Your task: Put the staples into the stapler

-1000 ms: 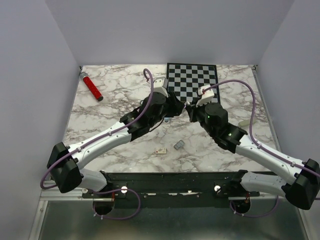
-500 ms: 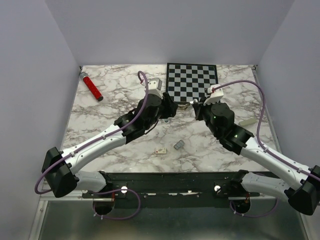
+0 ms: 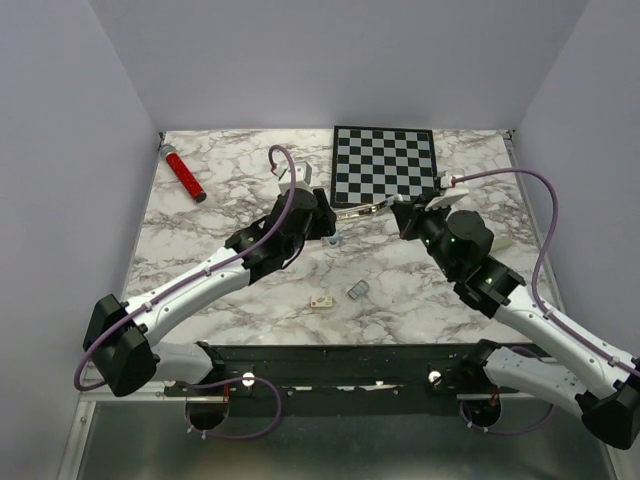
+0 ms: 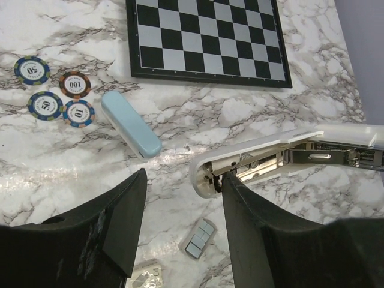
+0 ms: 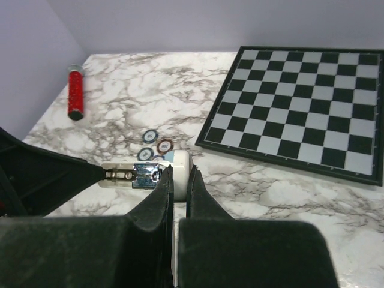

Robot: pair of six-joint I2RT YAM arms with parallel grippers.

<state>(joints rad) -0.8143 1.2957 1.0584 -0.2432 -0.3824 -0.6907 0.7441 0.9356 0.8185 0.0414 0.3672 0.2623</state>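
Right end effector [image 5: 180, 174] clamps the opened stapler [image 4: 243, 155]; left end effector [image 4: 183, 177] wide beside it

You've got a white surface [image 3: 190, 225] veined grey, a black-and-white checked board [image 3: 384, 165], a red tube [image 3: 185, 175], blue and brown striped poker chips [image 4: 75, 84], a white stapler [image 4: 270, 144] with silvery metal inside, a light blue piece [image 4: 131, 123] and grey-teal staples [image 4: 200, 238].

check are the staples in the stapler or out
Out: the staples lie flat on the marble table, beside the small cream box.
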